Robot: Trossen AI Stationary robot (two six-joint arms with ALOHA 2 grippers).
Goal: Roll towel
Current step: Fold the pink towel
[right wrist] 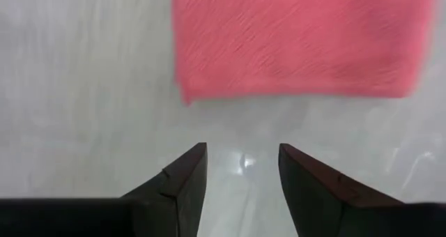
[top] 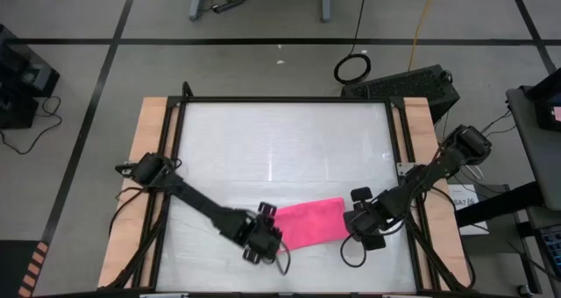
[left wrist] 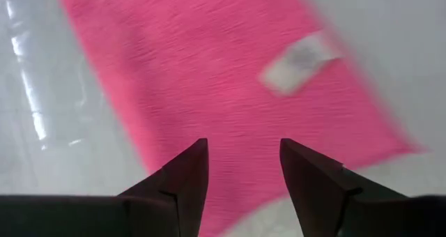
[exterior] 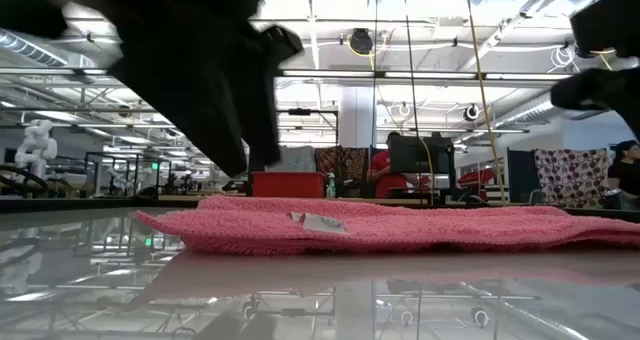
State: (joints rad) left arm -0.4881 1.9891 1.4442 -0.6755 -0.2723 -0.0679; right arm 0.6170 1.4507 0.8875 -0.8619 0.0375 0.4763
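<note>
The bright pink towel (top: 308, 223) lies flat on the white table near its near edge; it also shows in the low view (exterior: 380, 225), with a small white label (left wrist: 301, 59) on its top. My left gripper (top: 266, 238) is open above the towel's left end, its fingers (left wrist: 187, 178) over the cloth. My right gripper (top: 358, 223) is open just off the towel's right end (right wrist: 300, 42), over bare table.
The table's wooden side rails (top: 149, 158) and dark frame bound the white top (top: 280, 149). Bare table lies on the far side of the towel. Beyond the table, the low view shows a room with desks and a seated person (exterior: 385, 170).
</note>
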